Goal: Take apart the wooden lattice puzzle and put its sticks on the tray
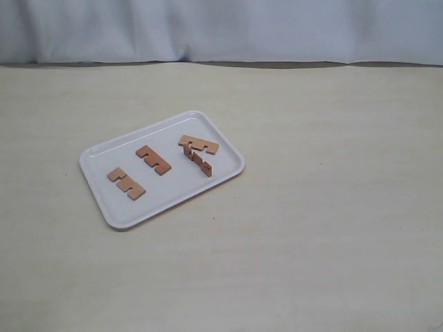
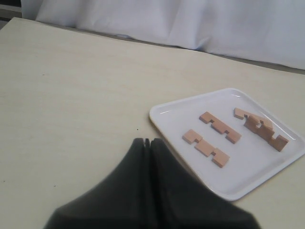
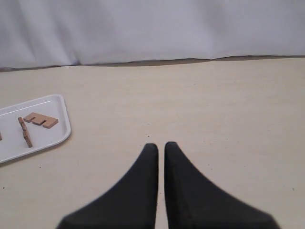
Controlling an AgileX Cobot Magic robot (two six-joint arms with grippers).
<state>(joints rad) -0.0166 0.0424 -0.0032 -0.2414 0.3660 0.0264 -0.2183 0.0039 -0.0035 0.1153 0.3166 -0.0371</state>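
Observation:
The white tray (image 1: 97, 153) lies left of the table's middle with four reddish-brown notched sticks on it, and no assembled lattice puzzle shows. Two sticks lie flat and apart (image 1: 126, 183) (image 1: 153, 160). A third stick (image 1: 199, 144) lies flat at the tray's right end, and the fourth (image 1: 199, 161) stands on edge against it. Neither gripper appears in the exterior view. My left gripper (image 2: 147, 141) is shut and empty over bare table beside the tray (image 2: 169, 113). My right gripper (image 3: 161, 145), a thin slit between its fingers, holds nothing, well off from the tray (image 3: 59, 106).
A pale cloth backdrop (image 1: 221, 28) hangs behind the table's far edge. Beige tabletop (image 1: 332, 207) stretches to the right of and in front of the tray.

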